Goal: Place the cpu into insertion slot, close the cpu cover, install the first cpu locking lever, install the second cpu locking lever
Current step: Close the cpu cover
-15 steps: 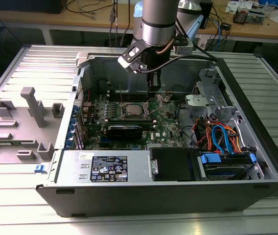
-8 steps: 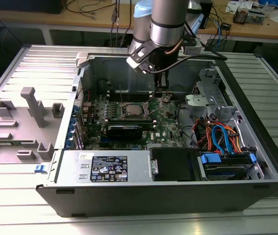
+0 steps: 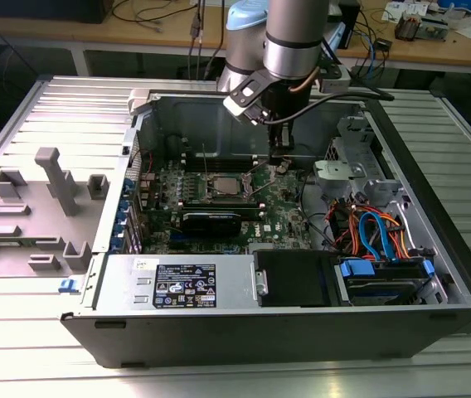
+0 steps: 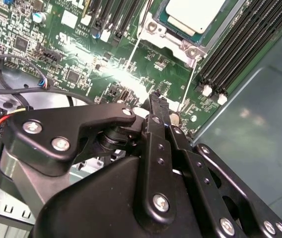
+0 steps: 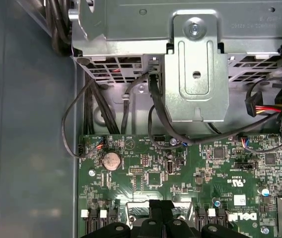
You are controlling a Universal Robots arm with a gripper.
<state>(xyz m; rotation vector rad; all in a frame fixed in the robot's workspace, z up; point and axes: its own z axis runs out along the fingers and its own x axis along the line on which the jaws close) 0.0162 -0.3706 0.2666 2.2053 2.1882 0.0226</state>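
My tool had its black fingers drawn narrow, close together, and I could see nothing held between them. Its tip hung just above the green motherboard, close by a thin wire lever.

Just past the tip, the cpu lay in the insertion slot, silver-grey top upward. The cpu cover lay flat around it, framing the chip. A second wire lever ran out from the cover's other corner. In the exterior view one lever stood upright beside the slot, and my tool sat toward the exterior view's right of the slot, apart from it.

Long black memory slots ran alongside the cover. Farther on, in the first wrist view, a coin cell sat on the board, and black cables looped up to a silver metal bracket.

The open computer case lay on its side on the ribbed metal bench, with blue and orange cables in its corner.
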